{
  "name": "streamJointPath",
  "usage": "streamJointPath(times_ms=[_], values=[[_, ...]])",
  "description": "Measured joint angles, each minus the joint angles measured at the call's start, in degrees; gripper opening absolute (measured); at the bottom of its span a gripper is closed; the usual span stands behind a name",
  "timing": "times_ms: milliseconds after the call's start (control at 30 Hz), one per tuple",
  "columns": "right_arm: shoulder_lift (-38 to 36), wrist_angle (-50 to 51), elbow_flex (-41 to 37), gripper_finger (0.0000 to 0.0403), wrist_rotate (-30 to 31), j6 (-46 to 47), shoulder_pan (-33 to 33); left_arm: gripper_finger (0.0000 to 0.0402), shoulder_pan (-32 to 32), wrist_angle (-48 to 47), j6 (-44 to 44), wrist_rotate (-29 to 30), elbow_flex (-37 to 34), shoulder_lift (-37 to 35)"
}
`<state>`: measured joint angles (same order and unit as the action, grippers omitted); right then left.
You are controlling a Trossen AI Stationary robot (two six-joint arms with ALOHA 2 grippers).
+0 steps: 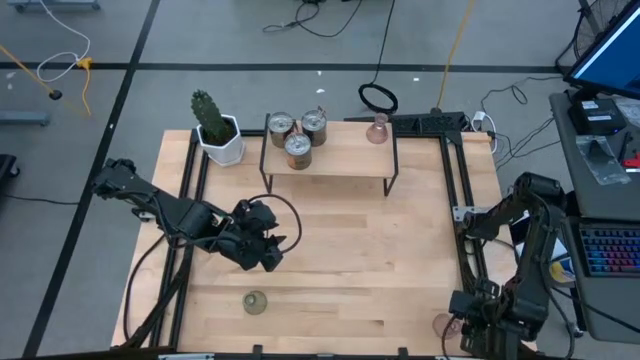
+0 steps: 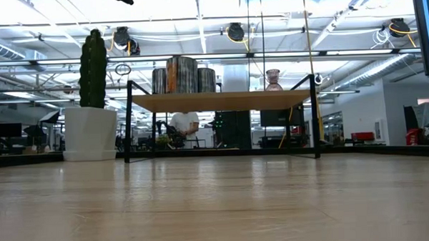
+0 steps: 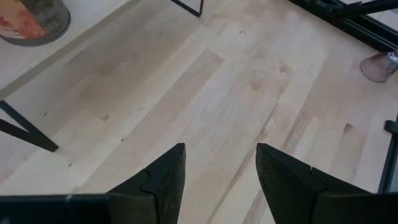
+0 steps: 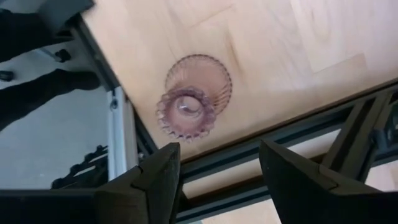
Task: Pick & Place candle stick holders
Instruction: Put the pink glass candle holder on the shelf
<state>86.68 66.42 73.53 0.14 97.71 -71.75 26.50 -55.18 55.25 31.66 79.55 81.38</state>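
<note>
Three silvery round holders (image 1: 298, 135) stand on a small raised shelf (image 1: 340, 160) at the table's far side, and they also show in the low view (image 2: 181, 73). One pink glass holder (image 1: 377, 128) stands at the shelf's far right corner. A second pink glass holder (image 4: 193, 102) sits on the table by the near right corner (image 1: 443, 325). An olive-green glass holder (image 1: 255, 302) sits on the table near the front edge. My left gripper (image 3: 221, 174) is open and empty over the table's left middle (image 1: 270, 250). My right gripper (image 4: 217, 174) is open just above the second pink holder, not touching it.
A green cactus in a white pot (image 1: 215, 125) stands at the far left, beside the shelf. A black metal frame (image 1: 455, 200) runs along the table's right and left edges. Bare wood lies between the two arms in the table's middle (image 1: 370, 250).
</note>
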Motion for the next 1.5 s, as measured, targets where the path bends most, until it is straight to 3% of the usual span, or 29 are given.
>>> streamJointPath(times_ms=[767,1500], values=[[0.1,-5.79,-8.54,0.0212,0.0,0.7,1.6,0.0195,0.0,-0.02,-0.97,0.0,0.0,0.0],[-0.01,-21.42,-14.4,0.0212,0.07,0.88,1.66,0.0195,0.0,-0.05,-1.54,-0.02,0.0,0.0]])
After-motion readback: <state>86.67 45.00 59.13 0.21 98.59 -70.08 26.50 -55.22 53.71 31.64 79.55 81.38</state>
